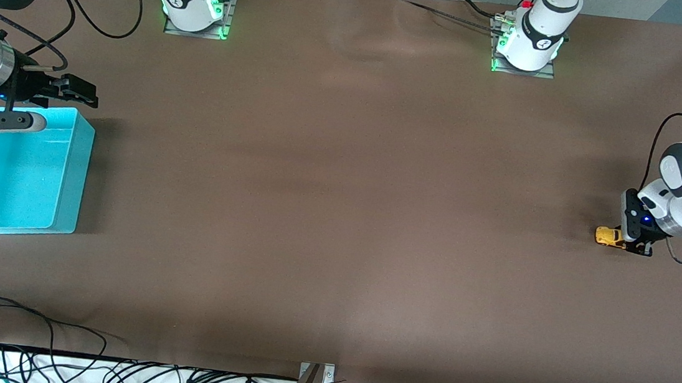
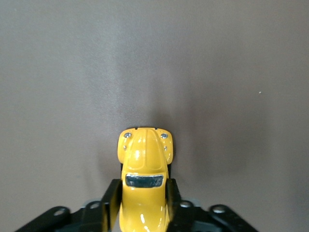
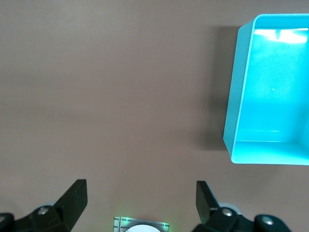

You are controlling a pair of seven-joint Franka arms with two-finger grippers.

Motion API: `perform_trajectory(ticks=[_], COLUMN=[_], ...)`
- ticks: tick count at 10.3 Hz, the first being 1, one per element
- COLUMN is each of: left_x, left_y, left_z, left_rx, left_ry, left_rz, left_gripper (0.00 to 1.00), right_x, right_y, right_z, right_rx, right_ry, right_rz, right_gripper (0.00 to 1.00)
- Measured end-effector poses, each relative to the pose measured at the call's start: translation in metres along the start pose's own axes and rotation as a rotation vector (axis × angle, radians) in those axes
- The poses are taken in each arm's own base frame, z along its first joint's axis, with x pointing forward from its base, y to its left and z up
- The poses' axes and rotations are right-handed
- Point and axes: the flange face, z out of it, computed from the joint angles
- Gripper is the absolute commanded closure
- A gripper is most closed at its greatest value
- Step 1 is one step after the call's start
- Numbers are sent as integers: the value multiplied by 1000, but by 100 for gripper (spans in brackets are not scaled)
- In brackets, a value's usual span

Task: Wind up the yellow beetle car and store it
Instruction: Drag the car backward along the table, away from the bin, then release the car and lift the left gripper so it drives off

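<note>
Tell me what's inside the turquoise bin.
Nothing shows inside the bin: both views show only its bare turquoise floor and walls. The right end effector hides one corner in the front view. The car sits at the left end effector.

White arms with grey joints, black cables, green-lit bases, black jaws

Brown table cover [image 1: 338, 216] evenly lit; black cables [image 1: 48, 370] along white edge nearest front camera.
</note>
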Motion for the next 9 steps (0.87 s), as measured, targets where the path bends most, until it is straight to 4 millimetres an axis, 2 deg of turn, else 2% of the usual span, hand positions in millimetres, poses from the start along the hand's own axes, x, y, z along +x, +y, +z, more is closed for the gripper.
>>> perform_trajectory(ticks=[1,2,3,5,9], left_x=[-2,-3,-2,4,27], left_y=[0,-6,-18,-44,-64], left_z=[1,-7,-26,-75,-137], left_rx=[-27,-64,-100,-133,-213], left_ry=[8,17,27,32,37], left_rz=[-3,-1,-2,-15,-174], left_gripper=[0,0,0,0,0], right_x=[0,0,0,0,1], right_y=[0,0,0,-1,-10], right_z=[0,0,0,0,0], right_rx=[0,0,0,0,-2], right_ry=[0,0,0,1,1], right_rz=[0,0,-1,-1,-18], right_gripper=[0,0,0,0,0])
